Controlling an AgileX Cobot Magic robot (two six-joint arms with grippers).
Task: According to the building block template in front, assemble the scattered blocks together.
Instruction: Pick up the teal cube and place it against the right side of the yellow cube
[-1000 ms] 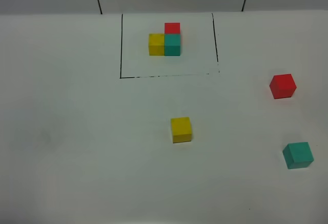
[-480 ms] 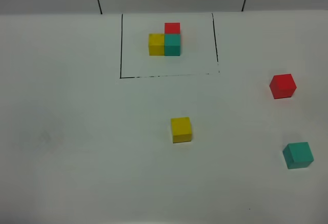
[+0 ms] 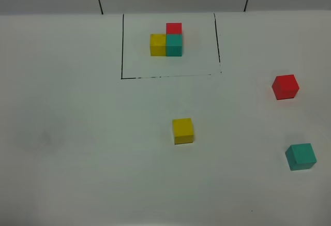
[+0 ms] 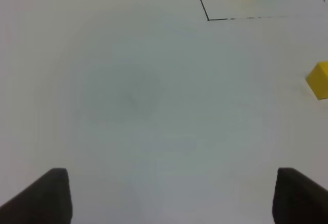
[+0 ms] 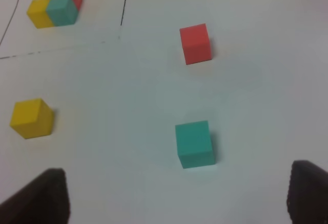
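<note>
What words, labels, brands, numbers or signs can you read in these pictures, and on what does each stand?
None can be read.
The building block template and the scattered yellow cube, red cube and teal cube all show plain faces.
The black line on the table is a bare frame, not writing.

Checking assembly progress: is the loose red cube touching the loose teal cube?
No, the loose red cube sits well apart from the loose teal cube, with a gap between them.
</note>
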